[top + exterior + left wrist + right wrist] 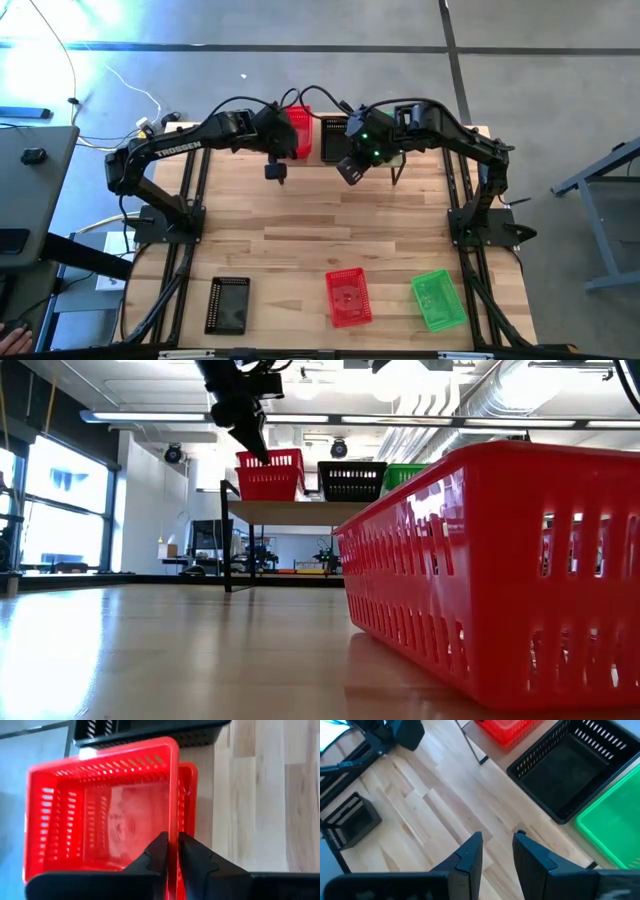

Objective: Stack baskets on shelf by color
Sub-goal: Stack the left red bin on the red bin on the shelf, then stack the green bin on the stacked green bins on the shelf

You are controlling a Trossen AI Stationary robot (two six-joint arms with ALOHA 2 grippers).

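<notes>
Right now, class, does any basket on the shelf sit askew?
Yes. In the left wrist view, the upper red basket, pinched at its rim by the left gripper, sits offset from the red basket beneath, not squarely nested.

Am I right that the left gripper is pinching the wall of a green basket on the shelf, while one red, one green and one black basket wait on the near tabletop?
Not quite. The left gripper is pinching the wall of a red basket, not a green one, as the left wrist view shows. The rest holds: in the high view a red basket, a green basket and a black basket lie on the near tabletop.
</notes>
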